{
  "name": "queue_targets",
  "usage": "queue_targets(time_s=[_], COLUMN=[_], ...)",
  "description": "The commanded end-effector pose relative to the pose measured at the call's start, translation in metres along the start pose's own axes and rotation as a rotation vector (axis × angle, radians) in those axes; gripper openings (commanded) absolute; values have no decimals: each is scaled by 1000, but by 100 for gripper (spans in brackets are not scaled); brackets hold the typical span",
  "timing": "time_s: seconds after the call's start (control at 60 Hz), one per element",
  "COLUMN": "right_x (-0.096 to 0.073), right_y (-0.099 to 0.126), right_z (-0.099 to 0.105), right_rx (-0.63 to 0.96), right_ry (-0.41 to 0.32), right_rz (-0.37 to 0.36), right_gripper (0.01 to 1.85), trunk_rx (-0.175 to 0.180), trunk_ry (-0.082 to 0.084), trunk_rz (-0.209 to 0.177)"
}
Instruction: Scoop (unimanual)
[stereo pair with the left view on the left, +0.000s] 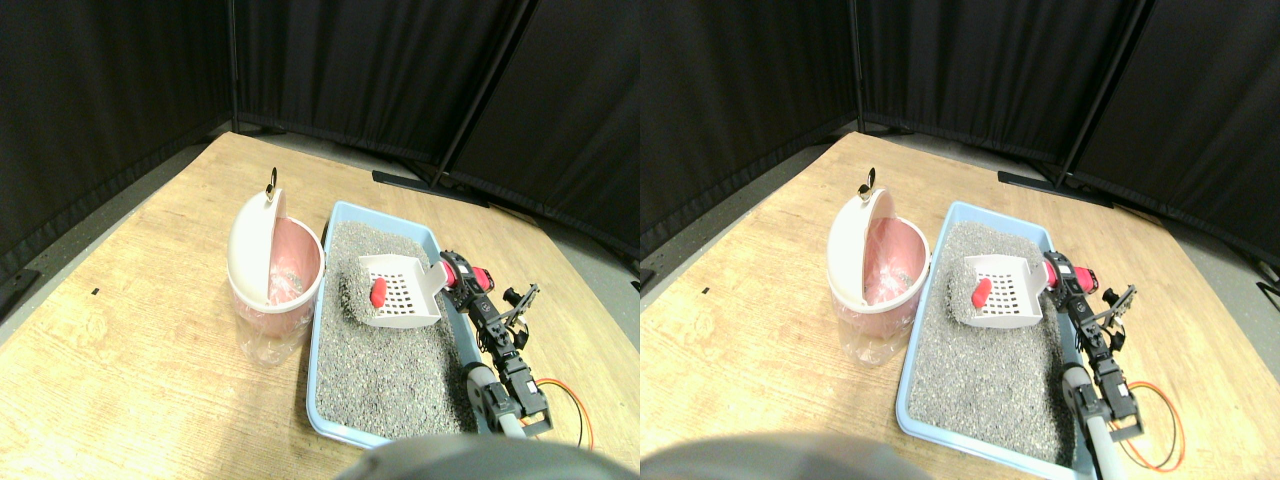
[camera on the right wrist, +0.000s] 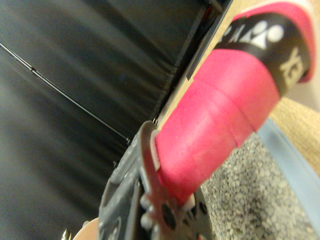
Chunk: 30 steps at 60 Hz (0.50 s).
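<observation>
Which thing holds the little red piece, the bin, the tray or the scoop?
The white scoop holds the red piece. The scoop is down in the blue tray of grey litter; the pink bin with its tipped lid stands beside the tray.

Even overhead light, bright on the wooden counter (stereo pair with the left view on the left: 150, 340); black curtains (stereo pair with the left view on the left: 110, 70) stay dim and featureless. Shadows short and soft beside the bin (stereo pair with the left view on the left: 275, 262) and tray (stereo pair with the left view on the left: 322, 300). Wide-angle bending at stereo edges. Wrist view: pink wrapped handle (camera on the right wrist: 220, 110) and dark jaw frame close and blurred; the curtain behind is smeared; litter (camera on the right wrist: 250, 200) is fairly sharp.
</observation>
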Motion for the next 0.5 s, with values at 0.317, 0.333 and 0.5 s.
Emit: queue_targets(time_s=[0.317,0.333,0.5], right_x=[8,9,14], right_y=[-6,-7,-7], right_z=[58,60,77], right_rx=[69,76,175], right_ry=[-138,-142,-125], right_rz=[-37,-28,-84], right_gripper=[5,5,5], trunk_rx=[-6,-6,-5], trunk_ry=[-13,-13,-20], trunk_rz=[-14,-13,-12])
